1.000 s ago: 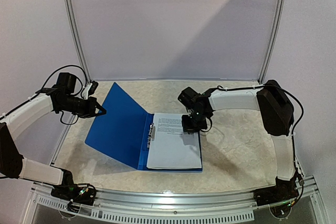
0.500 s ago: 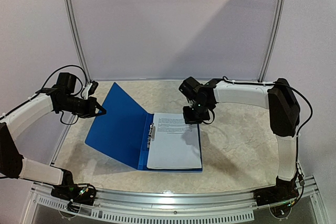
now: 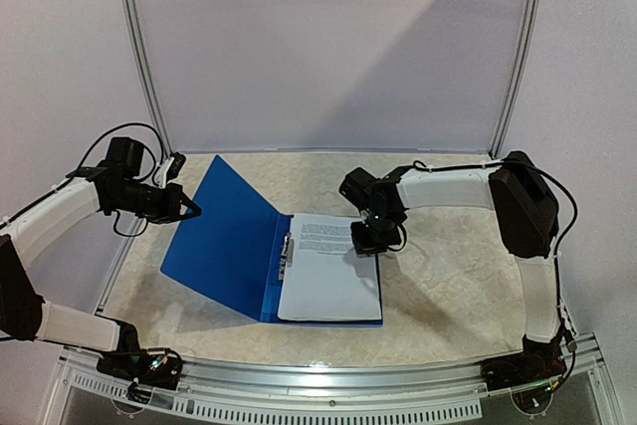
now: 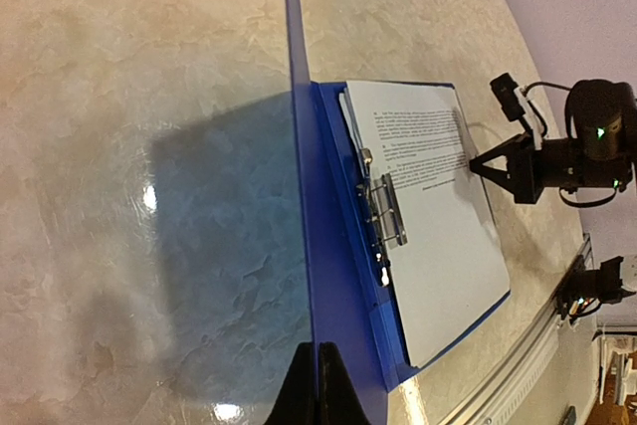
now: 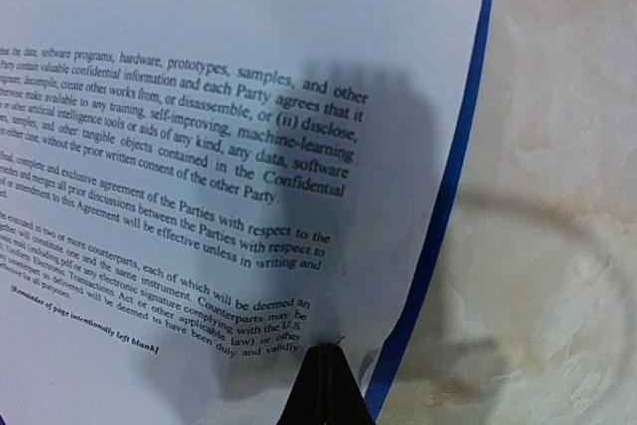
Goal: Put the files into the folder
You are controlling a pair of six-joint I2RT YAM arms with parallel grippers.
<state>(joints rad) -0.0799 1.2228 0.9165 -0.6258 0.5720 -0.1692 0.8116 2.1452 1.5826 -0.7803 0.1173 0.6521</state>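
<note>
- Right gripper (image 5: 323, 375), fingers pressed together, is pointing at the right edge of the files (image 3: 328, 281), lying in the open folder (image 3: 224, 236) beside its metal clip (image 4: 388, 211).
- Left gripper (image 3: 189, 209) is pinching the folder's raised side up; closing looks next, calling for the right gripper to clear first.
- Marbled beige table (image 3: 448, 266) is gleaming beneath a lilac back wall (image 3: 328, 47).

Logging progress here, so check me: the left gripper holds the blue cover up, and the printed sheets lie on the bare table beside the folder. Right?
Not quite. The sheets lie inside the open folder, on its back half beside the metal clip, not on the bare table; the top external view shows it. The left gripper does hold the cover up.
</note>
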